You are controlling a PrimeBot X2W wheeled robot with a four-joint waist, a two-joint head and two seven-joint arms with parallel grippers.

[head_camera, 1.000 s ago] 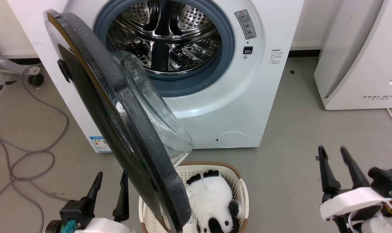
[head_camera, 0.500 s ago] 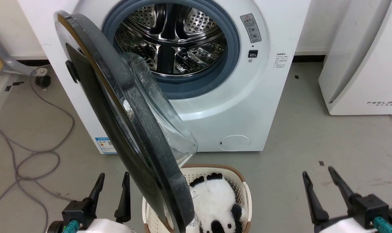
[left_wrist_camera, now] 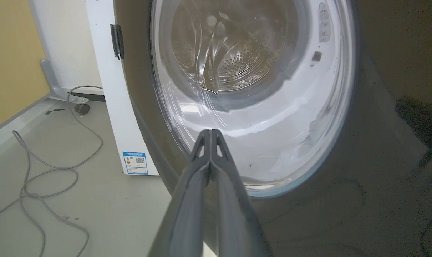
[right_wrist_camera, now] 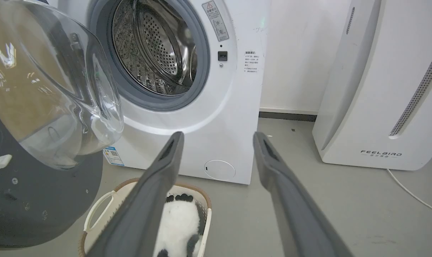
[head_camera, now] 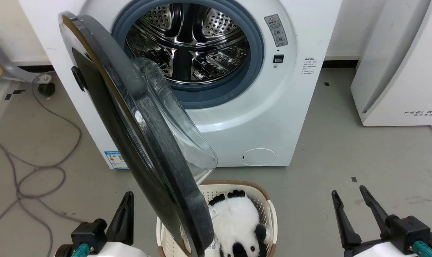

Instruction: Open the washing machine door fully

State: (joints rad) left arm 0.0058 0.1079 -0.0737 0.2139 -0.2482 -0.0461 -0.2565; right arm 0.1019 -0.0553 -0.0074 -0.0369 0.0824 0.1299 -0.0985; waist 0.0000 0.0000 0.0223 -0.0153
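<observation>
pointing at the washing machine door (left_wrist_camera: 251,89), left gripper (left_wrist_camera: 210,132) pinched together — right gripper (head_camera: 347,191) spread

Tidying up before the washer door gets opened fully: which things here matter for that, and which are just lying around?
Job: door; washer; left claw, shut, facing the door; right claw, open.
Lying about: basket; panda toy in it; cable; Feelbird unit.
</observation>
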